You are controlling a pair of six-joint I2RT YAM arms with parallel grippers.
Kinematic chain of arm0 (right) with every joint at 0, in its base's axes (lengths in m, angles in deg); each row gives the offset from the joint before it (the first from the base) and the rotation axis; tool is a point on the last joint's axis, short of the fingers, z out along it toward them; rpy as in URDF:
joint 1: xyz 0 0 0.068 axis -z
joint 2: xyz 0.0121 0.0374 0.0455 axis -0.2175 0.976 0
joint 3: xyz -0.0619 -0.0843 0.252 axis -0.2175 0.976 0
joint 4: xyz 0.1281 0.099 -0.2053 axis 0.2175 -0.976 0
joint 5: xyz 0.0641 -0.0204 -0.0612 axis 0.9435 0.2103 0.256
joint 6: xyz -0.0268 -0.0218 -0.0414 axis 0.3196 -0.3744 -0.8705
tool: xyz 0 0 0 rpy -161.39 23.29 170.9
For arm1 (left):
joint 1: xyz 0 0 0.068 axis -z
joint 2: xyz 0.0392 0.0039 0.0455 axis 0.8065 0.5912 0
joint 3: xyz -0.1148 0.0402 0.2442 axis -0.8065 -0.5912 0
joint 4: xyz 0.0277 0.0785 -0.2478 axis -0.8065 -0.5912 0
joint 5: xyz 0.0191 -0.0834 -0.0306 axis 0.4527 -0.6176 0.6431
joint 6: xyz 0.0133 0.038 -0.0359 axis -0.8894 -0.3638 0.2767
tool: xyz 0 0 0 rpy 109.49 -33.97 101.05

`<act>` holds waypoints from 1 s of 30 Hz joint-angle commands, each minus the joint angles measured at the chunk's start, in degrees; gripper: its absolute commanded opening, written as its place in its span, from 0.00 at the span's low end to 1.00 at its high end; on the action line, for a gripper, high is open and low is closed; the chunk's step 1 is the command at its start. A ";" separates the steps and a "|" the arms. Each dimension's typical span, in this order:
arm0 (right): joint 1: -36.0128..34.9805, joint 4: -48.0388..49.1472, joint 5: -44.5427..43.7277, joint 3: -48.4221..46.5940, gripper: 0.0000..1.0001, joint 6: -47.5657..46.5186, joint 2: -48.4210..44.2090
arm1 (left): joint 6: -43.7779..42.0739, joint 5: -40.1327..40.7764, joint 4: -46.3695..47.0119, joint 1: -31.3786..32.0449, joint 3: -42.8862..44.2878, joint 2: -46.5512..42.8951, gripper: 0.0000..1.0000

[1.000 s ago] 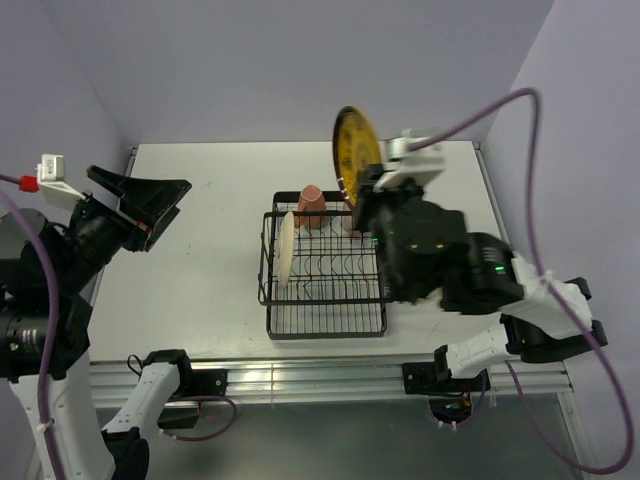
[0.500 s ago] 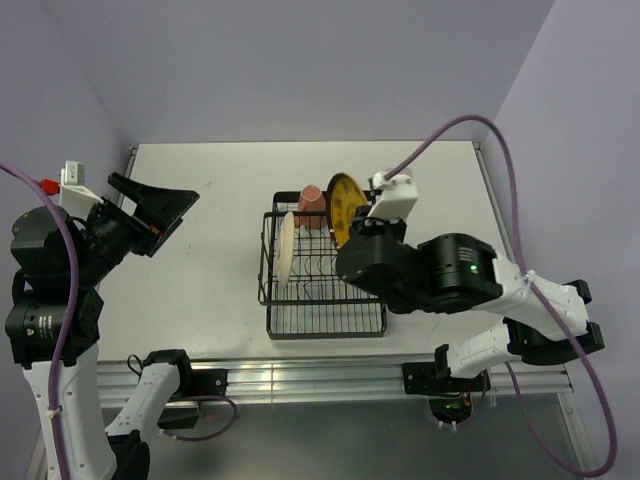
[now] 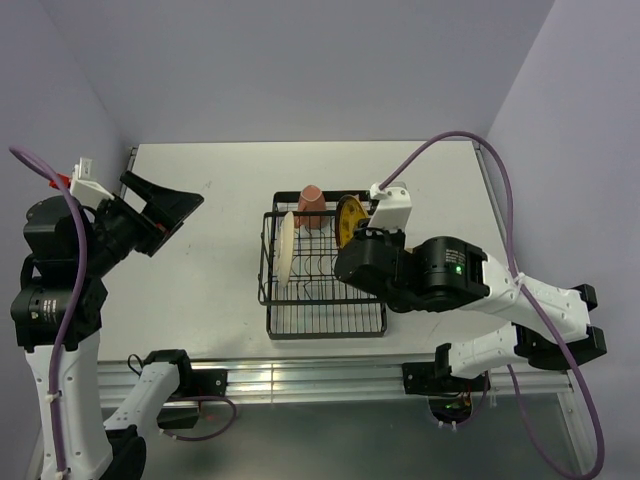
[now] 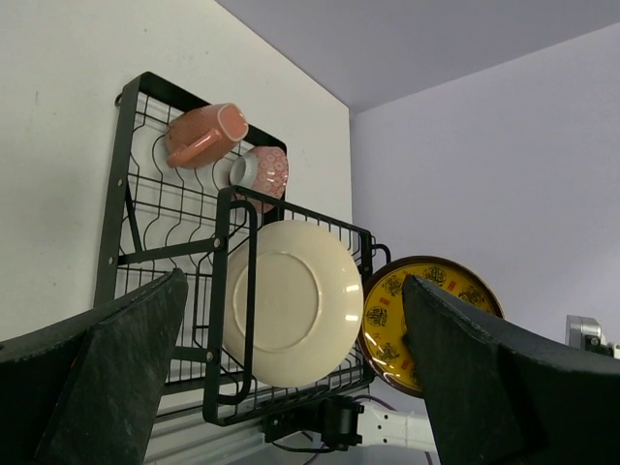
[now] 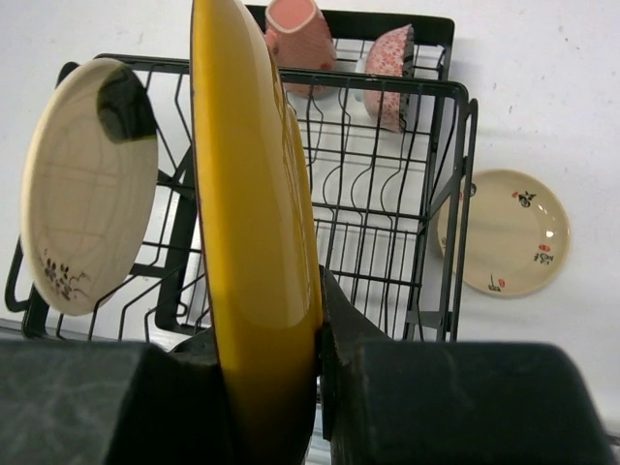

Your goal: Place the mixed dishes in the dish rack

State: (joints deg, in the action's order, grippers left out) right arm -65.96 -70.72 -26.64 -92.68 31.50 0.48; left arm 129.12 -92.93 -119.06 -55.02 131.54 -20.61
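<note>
The black wire dish rack (image 3: 325, 320) stands mid-table. In its left slots a cream plate (image 3: 286, 249) stands upright, also seen in the left wrist view (image 4: 291, 300). A pink mug (image 3: 311, 207) and a small bowl (image 5: 392, 63) lie at the rack's far end. My right gripper (image 5: 281, 368) is shut on the rim of the yellow patterned plate (image 3: 348, 220), held on edge over the rack's right rear part. Whether it touches the prongs I cannot tell. Another cream plate (image 5: 504, 232) lies flat on the table right of the rack. My left gripper (image 3: 165, 208) hangs open and empty, far left.
The right arm's bulk (image 3: 440, 275) covers the rack's right side and the table beside it in the top view. Purple cables (image 3: 500, 165) arc above both arms. An aluminium rail (image 3: 320, 375) runs along the near table edge. Walls close the back and both sides.
The right arm has brought the yellow plate down from high above the back of the table to the rack's right rear. The left arm has shifted slightly, its gripper still open.
</note>
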 commanded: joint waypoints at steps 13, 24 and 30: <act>2.76 -5.21 2.76 2.44 0.00 4.73 3.34 | -2.33 2.23 -0.12 0.29 -2.20 -0.84 0.99; 5.22 -5.21 3.91 5.95 0.00 6.75 3.25 | -2.51 2.59 0.49 0.38 -5.19 -1.63 0.99; 6.10 -5.30 4.17 7.27 0.00 7.81 3.78 | -2.42 2.41 1.11 0.29 -6.94 -2.16 0.99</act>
State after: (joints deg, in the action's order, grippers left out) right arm -60.49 -68.45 -21.48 -86.69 38.06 4.48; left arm 127.81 -91.12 -119.89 -54.82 125.31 -21.94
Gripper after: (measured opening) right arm 0.211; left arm 0.992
